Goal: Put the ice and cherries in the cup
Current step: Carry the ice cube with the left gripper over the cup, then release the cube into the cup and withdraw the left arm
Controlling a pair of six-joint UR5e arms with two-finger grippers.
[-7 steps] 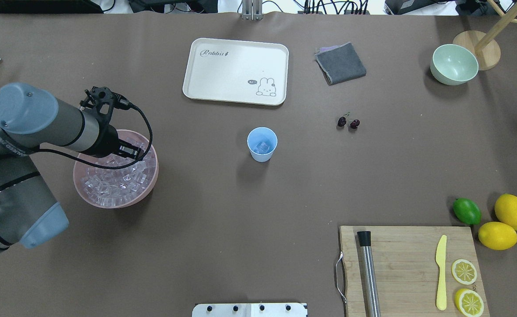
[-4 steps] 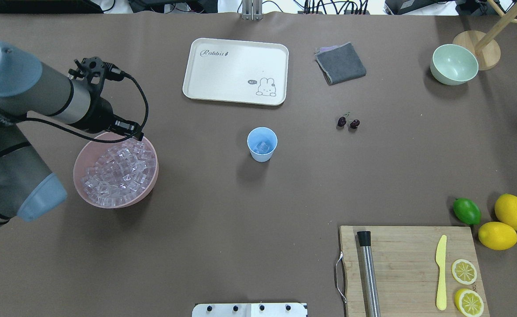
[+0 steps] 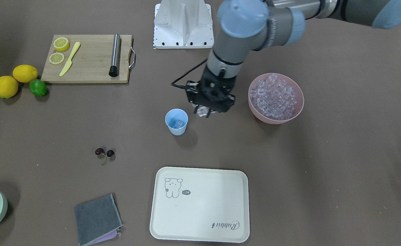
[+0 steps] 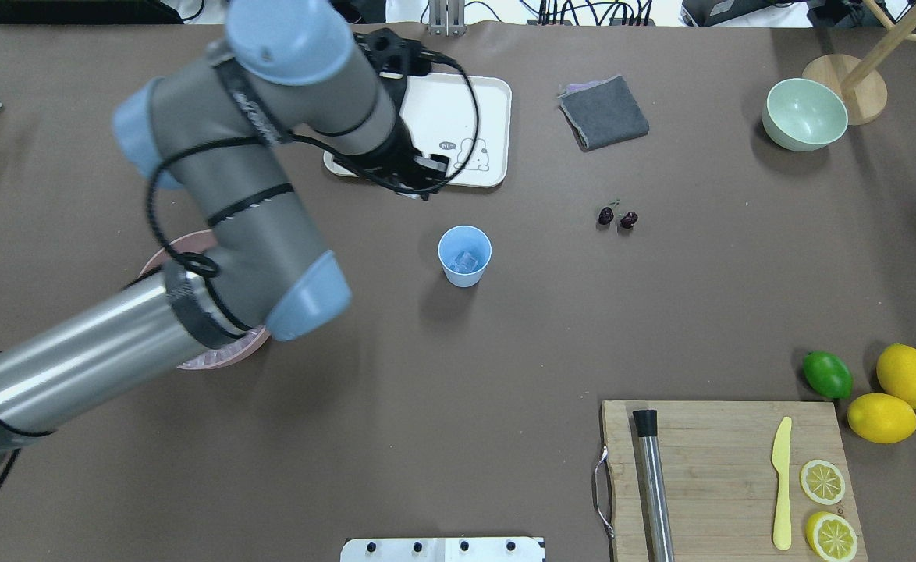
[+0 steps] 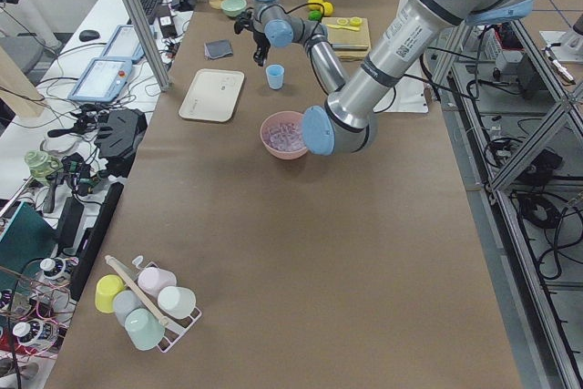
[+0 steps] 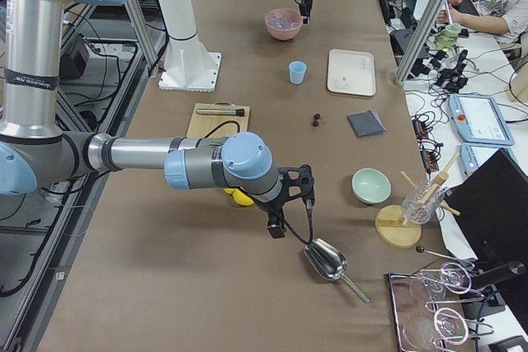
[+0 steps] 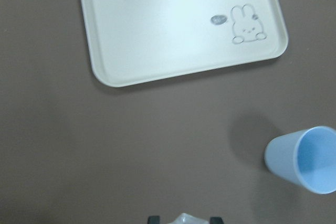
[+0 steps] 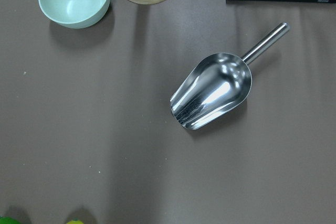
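Observation:
The light-blue cup [image 4: 464,255] stands mid-table with ice [image 4: 466,261] in its bottom; it also shows in the front view [image 3: 176,121] and the left wrist view [image 7: 304,158]. My left gripper [image 3: 203,112] hangs above the table just to the cup's left, shut on a clear ice cube [image 7: 185,219]. The pink bowl [image 3: 275,120] full of ice [image 3: 274,95] sits further left. The cherries [image 4: 618,218] lie on the table right of the cup. My right gripper [image 6: 279,224] shows only in the right side view; I cannot tell whether it is open or closed.
A cream tray [image 4: 466,101] lies beyond the cup. A grey cloth [image 4: 602,112] and a pale-green bowl [image 4: 805,113] are at the far right. A cutting board [image 4: 723,468], a lime [image 4: 827,374] and lemons [image 4: 907,375] are near right. A metal scoop [image 8: 212,90] lies under the right wrist.
My left arm has lifted out of the pink bowl and swung right to beside the cup, with an ice cube in its gripper.

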